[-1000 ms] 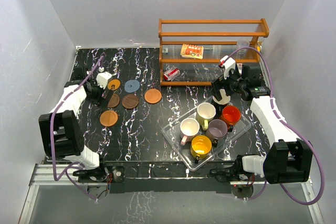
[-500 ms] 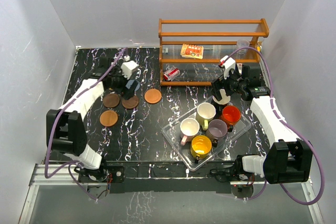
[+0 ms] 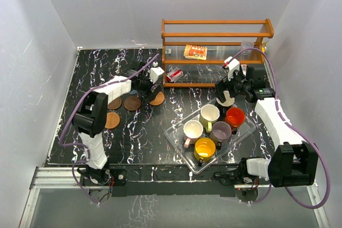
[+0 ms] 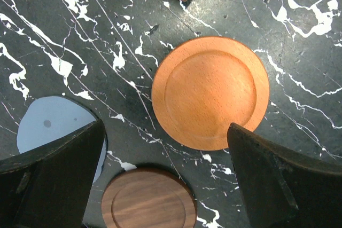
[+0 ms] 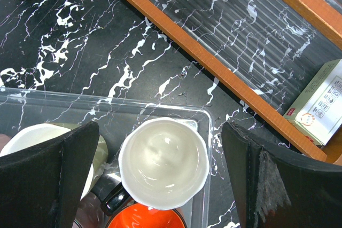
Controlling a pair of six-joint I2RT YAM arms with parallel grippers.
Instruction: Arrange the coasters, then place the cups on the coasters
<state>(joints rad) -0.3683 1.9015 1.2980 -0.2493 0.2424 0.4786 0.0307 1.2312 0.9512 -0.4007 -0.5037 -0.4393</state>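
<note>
**Progress.** No cup stands on a coaster yet, and you have both steps ahead of you. The coasters lie loose on the left half of the table. The orange coaster (image 4: 210, 92), the blue-grey coaster (image 4: 51, 126) and a dark brown coaster (image 4: 147, 201) sit near one another, apart and in no clear row. Two more, one dark brown (image 3: 115, 102) and one orange-brown (image 3: 111, 120), lie further left, and a sixth cannot be made out. All six cups stand in the clear tray (image 3: 176, 147) on the right: yellow (image 3: 205, 148), pale pink (image 3: 193, 130), mauve (image 3: 220, 131), cream (image 3: 209, 115), orange-red (image 3: 235, 117) and the black cup with a white inside (image 5: 163, 161).

**Grippers.** Your left gripper (image 4: 165, 132) hangs over the orange coaster with its fingers wide apart and nothing between them. Your right gripper (image 5: 160, 126) hangs over the black cup, fingers likewise spread and empty.

**Surface and room.** The table (image 3: 91, 73) is black with white marble veining, which makes the dark brown coasters hard to pick out. Plain white walls (image 3: 107, 9) close it in on three sides. A wooden shelf (image 3: 216, 22) stands at the back right, just beyond the tray, and holds a small printed box (image 3: 195, 52).
</note>
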